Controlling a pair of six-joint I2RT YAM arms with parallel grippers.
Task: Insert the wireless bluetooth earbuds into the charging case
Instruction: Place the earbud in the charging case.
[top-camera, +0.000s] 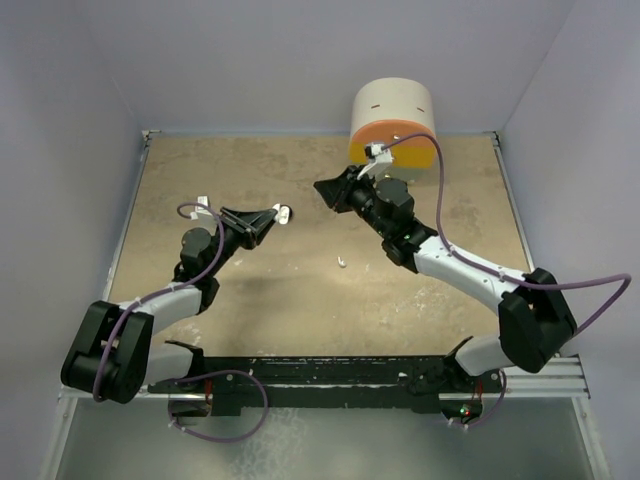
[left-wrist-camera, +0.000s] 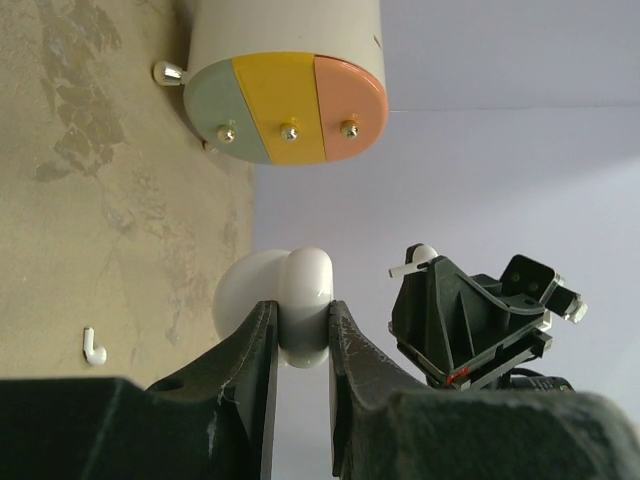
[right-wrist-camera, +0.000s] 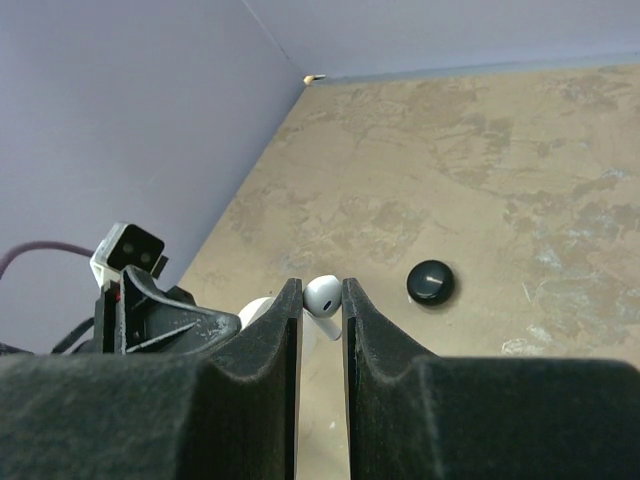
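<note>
White earbud (top-camera: 341, 264) on tan table (top-camera: 300, 320)

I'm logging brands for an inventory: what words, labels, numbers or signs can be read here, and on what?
No readable text anywhere.
The white charging case, the white earbud and the three-coloured drawer box are plain.
The black disc shows one pale streak, too small to read as a sign.

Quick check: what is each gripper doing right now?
Left gripper: closed, holding the white charging case.
Right gripper: closed, holding a white earbud.
</note>
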